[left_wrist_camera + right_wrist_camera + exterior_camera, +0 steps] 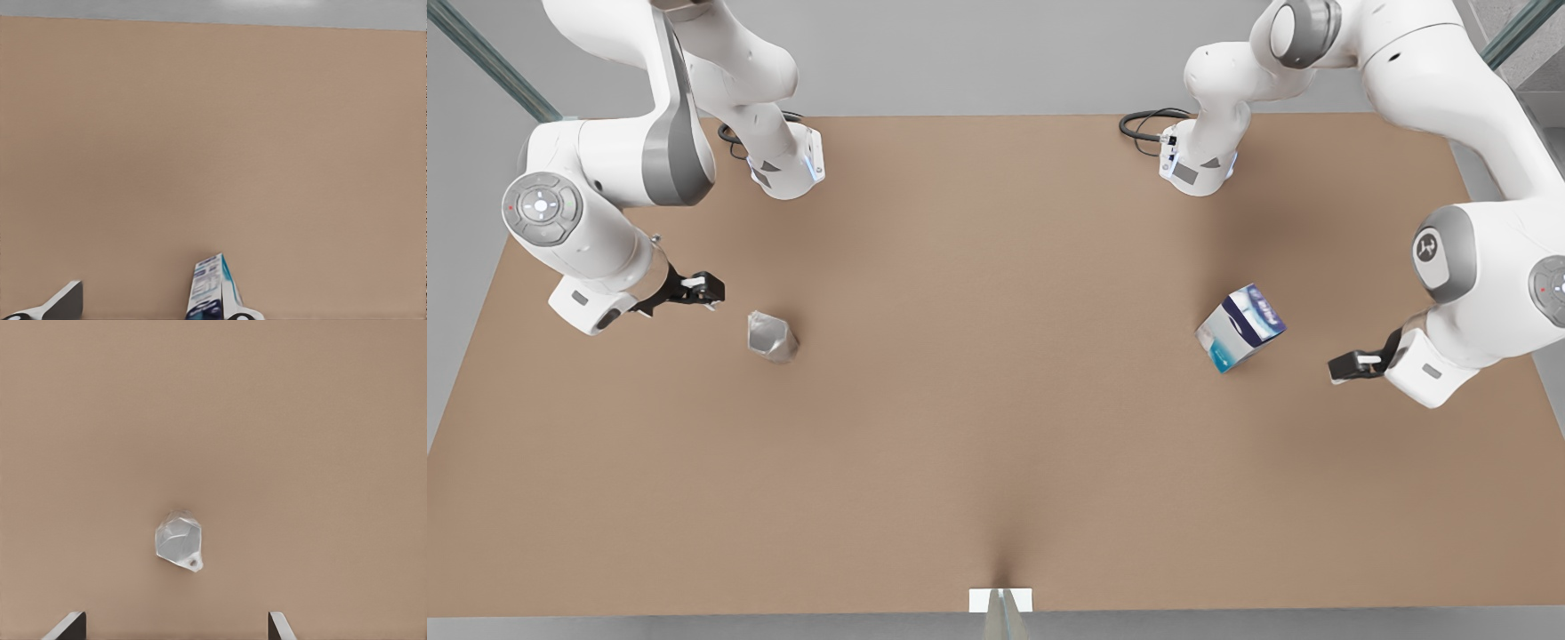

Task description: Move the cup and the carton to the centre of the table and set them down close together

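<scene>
While both arms hung low over the brown counter point(996, 427), we saw the cup point(771, 337) standing on the front view's left and the carton point(1240, 327) on the front view's right, well apart, with the middle of the counter bare between them. Our left gripper point(1352, 365) sat at the front view's right, near the carton but not touching it. In the left wrist view the carton point(212, 288) appeared between the spread fingers point(63, 303), so that gripper was open and held nothing. Our right gripper point(698, 290) hovered at the front view's left, just beside the cup and clear of it. In the right wrist view the cup point(179, 541) lay ahead of the two fingers point(68, 627), which stood wide apart and empty. The carton sat tilted, its teal end toward the near edge. A small white tab point(1000, 600) marked the counter's near edge.
</scene>
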Robot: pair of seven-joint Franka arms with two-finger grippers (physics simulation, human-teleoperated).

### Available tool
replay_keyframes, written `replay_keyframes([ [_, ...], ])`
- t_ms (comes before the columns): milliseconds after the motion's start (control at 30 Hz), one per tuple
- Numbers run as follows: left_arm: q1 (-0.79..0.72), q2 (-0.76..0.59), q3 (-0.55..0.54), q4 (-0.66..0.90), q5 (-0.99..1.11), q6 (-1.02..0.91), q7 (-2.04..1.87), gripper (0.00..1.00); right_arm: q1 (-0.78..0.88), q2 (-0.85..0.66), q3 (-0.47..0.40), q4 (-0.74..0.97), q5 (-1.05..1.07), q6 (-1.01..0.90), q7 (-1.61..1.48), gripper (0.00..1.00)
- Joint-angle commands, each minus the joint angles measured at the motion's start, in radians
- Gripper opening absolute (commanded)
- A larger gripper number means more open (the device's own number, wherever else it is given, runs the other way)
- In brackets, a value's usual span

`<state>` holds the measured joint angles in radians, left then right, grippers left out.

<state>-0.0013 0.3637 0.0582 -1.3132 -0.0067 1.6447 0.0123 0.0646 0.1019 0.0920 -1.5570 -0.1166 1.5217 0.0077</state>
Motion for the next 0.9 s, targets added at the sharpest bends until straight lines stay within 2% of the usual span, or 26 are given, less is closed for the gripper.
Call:
replay_keyframes([
  [0,0.001,0.000,0.000,0.000,0.001,0.000,-0.002,1.00,-0.002,0.001,0.000,0.000,0.000,-0.002,0.000,1.00],
  [100,0.001,0.001,-0.001,0.011,0.001,-0.008,0.006,1.00,0.004,0.073,0.000,0.002,0.002,-0.003,0.046,1.00],
  [200,0.004,-0.006,-0.001,0.015,0.004,-0.049,0.005,1.00,-0.121,0.202,0.000,-0.029,0.014,0.015,0.048,1.00],
  [233,0.009,-0.008,0.005,0.020,-0.001,-0.051,-0.002,1.00,-0.127,0.202,0.000,-0.066,0.017,0.020,0.051,1.00],
  [333,-0.028,-0.051,-0.001,-0.006,0.005,-0.197,-0.336,1.00,-0.123,0.190,0.002,-0.213,0.026,0.159,0.066,1.00],
  [400,-0.078,-0.068,-0.006,-0.060,0.013,-0.184,-0.371,1.00,-0.111,0.173,0.003,-0.313,0.026,0.305,0.048,1.00],
  [467,-0.132,-0.049,-0.001,-0.107,0.062,-0.149,-0.367,1.00,-0.112,0.119,0.040,-0.432,0.026,0.428,0.046,1.00],
  [500,-0.135,-0.068,0.003,-0.234,0.062,-0.068,-0.368,1.00,-0.124,0.099,0.054,-0.482,0.026,0.472,0.032,1.00],
  [633,-0.140,-0.121,-0.011,-0.297,0.051,-0.083,-0.707,1.00,-0.141,0.082,0.054,-0.549,0.026,0.531,-0.003,1.00],
  [800,-0.036,-0.124,-0.003,-0.311,0.059,-0.029,-0.224,0.99,-0.144,0.067,0.054,-0.595,0.026,0.561,-0.023,1.00],
  [867,-0.022,-0.126,-0.006,-0.330,-0.016,-0.016,-0.218,0.99,-0.154,0.084,0.054,-0.595,0.026,0.580,-0.025,1.00],
])
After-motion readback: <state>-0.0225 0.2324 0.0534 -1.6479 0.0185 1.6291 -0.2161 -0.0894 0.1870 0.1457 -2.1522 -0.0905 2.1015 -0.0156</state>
